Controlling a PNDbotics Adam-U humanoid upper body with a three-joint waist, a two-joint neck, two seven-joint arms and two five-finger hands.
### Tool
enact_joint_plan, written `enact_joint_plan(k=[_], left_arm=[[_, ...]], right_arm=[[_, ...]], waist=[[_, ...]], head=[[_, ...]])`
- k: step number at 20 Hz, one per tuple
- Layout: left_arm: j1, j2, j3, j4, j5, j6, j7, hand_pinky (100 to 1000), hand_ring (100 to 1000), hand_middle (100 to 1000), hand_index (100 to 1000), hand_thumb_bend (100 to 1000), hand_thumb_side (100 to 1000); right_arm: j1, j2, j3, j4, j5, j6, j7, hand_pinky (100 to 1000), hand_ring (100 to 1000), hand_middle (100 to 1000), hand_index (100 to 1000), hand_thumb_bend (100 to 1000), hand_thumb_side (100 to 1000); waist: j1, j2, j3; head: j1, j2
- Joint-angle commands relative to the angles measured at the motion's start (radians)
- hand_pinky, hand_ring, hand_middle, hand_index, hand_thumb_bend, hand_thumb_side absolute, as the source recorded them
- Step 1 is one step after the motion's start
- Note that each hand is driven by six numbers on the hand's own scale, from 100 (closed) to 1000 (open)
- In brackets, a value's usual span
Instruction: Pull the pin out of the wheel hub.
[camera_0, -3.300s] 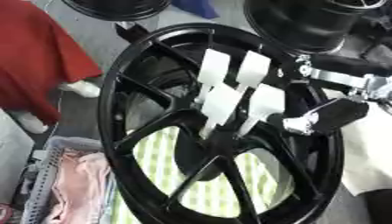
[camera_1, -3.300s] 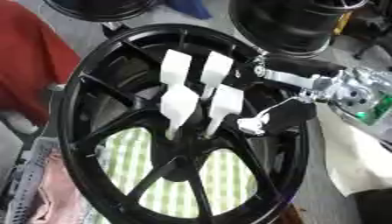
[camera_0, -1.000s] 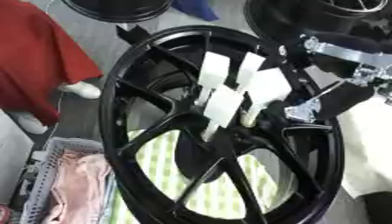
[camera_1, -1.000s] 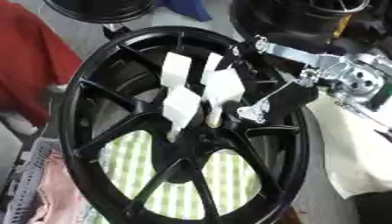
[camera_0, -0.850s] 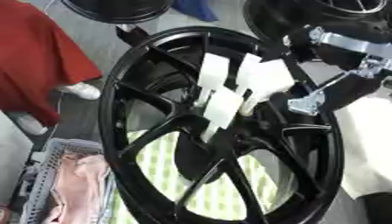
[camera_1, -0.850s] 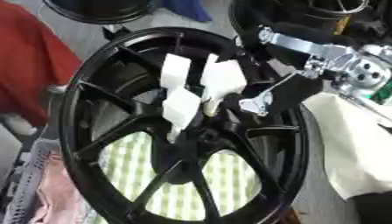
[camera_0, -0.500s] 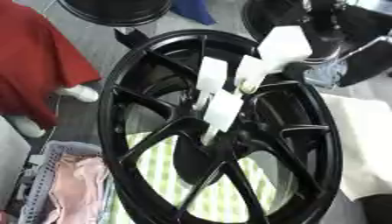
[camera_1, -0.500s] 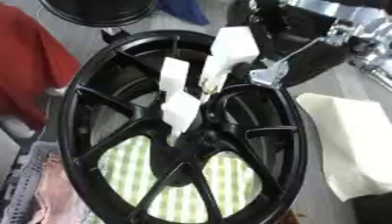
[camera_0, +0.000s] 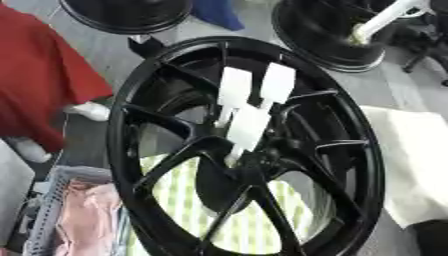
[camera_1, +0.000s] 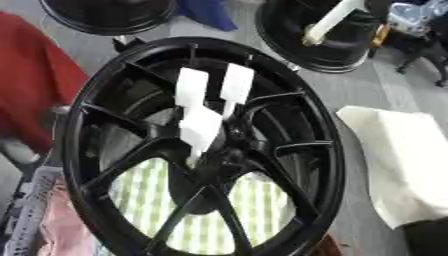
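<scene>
Grey floor filled the background, with a big black wheel hub (camera_0: 122, 150) lying tilted across the middle of both views. Three seated pins, thick white blocks on narrow stems, stood at the hub's centre: two side by side higher up (camera_0: 234, 92) (camera_0: 277, 82) and one lower (camera_0: 248, 127) with its narrow end down in the bore area. A loose pin (camera_1: 331, 21), also white, was well clear of the hub, up at the top right, slanted, its lower tip over a second black wheel (camera_0: 324, 45); its upper end ran off the top edge.

Right hand (camera_1: 409, 12) showed only as silver and black parts at the top right corner, just beside the loose pin. Its fingers were clamped on the pin. Left hand showed in neither view.

Green-and-white checked cloth (camera_0: 175, 195) was visible through the lower spokes. White cloth (camera_1: 398, 155) lay on the floor right of the hub. Red fabric (camera_0: 39, 85) filled the left side. Grey basket (camera_0: 48, 210) with pink cloth (camera_0: 83, 225) sat at the lower left. Third black wheel (camera_0: 127, 12) and something blue (camera_0: 217, 12) were at the top edge.
</scene>
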Motion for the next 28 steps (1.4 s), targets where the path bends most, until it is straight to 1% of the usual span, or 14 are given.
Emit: enact_joint_plan(k=[1, 8, 10, 11, 12, 14, 15, 17, 20, 23, 25, 26, 27, 28], left_arm=[[-0.001, 0.022, 0.017, -0.02, -0.011, -0.007, 0.012, 958, 706, 660, 812, 100, 722], [-0.002, 0.014, 0.022, -0.02, -0.019, -0.012, 0.021, 958, 705, 660, 812, 100, 722], [-0.004, 0.012, 0.023, -0.02, -0.02, -0.014, 0.023, 958, 705, 660, 812, 100, 721], [-0.005, 0.011, 0.024, -0.02, -0.02, -0.016, 0.023, 958, 704, 660, 812, 100, 720], [-0.006, 0.009, 0.024, -0.02, -0.02, -0.017, 0.024, 958, 704, 660, 812, 100, 720], [-0.008, 0.006, 0.023, -0.02, -0.02, -0.018, 0.024, 958, 704, 659, 812, 100, 721], [-0.008, 0.004, 0.023, -0.02, -0.021, -0.019, 0.024, 959, 703, 659, 812, 100, 721], [-0.008, 0.002, 0.023, -0.02, -0.022, -0.019, 0.025, 959, 703, 659, 812, 100, 721], [-0.009, -0.001, 0.023, -0.02, -0.023, -0.019, 0.025, 959, 703, 660, 812, 100, 721], [-0.009, -0.003, 0.022, -0.02, -0.025, -0.018, 0.025, 960, 703, 660, 812, 100, 721], [-0.008, -0.003, 0.021, -0.02, -0.025, -0.019, 0.024, 960, 702, 660, 812, 100, 721], [-0.008, -0.003, 0.021, -0.02, -0.025, -0.019, 0.024, 960, 702, 660, 812, 100, 721], [-0.009, -0.003, 0.021, -0.02, -0.025, -0.02, 0.024, 960, 702, 659, 812, 100, 720], [-0.009, -0.002, 0.02, -0.02, -0.025, -0.02, 0.023, 959, 702, 659, 812, 100, 720]], right_arm=[[0.109, 0.004, -0.105, -0.006, 0.032, -0.017, -0.122, 444, 513, 285, 361, 100, 100], [0.44, 0.251, -0.256, -0.006, 0.288, -0.067, -0.338, 487, 558, 365, 454, 109, 100], [0.498, 0.335, -0.279, -0.006, 0.352, -0.067, -0.376, 516, 599, 424, 511, 183, 100], [0.519, 0.372, -0.281, -0.006, 0.379, -0.065, -0.378, 544, 639, 487, 571, 260, 100], [0.534, 0.404, -0.281, -0.006, 0.406, -0.063, -0.371, 575, 693, 589, 649, 344, 100], [0.555, 0.459, -0.276, -0.006, 0.453, -0.048, -0.348, 604, 740, 671, 706, 335, 100], [0.564, 0.482, -0.276, -0.006, 0.475, -0.03, -0.343, 654, 805, 783, 747, 391, 100], [0.574, 0.514, -0.277, -0.006, 0.513, 0.016, -0.356, 688, 848, 831, 766, 410, 129], [0.575, 0.54, -0.274, -0.006, 0.55, 0.063, -0.394, 699, 859, 831, 766, 416, 152], [0.57, 0.547, -0.272, -0.006, 0.556, 0.07, -0.432, 687, 851, 828, 756, 412, 141], [0.562, 0.544, -0.272, -0.006, 0.545, 0.046, -0.464, 654, 814, 783, 720, 360, 100], [0.554, 0.54, -0.27, -0.006, 0.533, 0.012, -0.479, 644, 801, 766, 708, 327, 100], [0.549, 0.534, -0.266, -0.006, 0.519, -0.021, -0.493, 638, 784, 741, 698, 379, 100], [0.54, 0.524, -0.263, -0.006, 0.508, -0.056, -0.504, 633, 775, 719, 697, 331, 100]], waist=[[0.014, -0.012, -0.014], [0.033, 0.004, -0.034], [0.04, 0.008, -0.034], [0.044, 0.011, -0.033], [0.047, 0.013, -0.033], [0.053, 0.017, -0.031], [0.056, 0.019, -0.032], [0.061, 0.023, -0.032], [0.067, 0.026, -0.032], [0.071, 0.029, -0.033], [0.073, 0.03, -0.035], [0.074, 0.03, -0.035], [0.075, 0.03, -0.035], [0.076, 0.03, -0.034]], head=[[0.023, -0.011], [0.042, -0.021], [0.043, -0.022], [0.044, -0.023], [0.043, -0.024], [0.045, -0.025], [0.047, -0.026], [0.049, -0.027], [0.05, -0.027], [0.049, -0.026], [0.048, -0.025], [0.048, -0.025], [0.048, -0.025], [0.047, -0.026]])
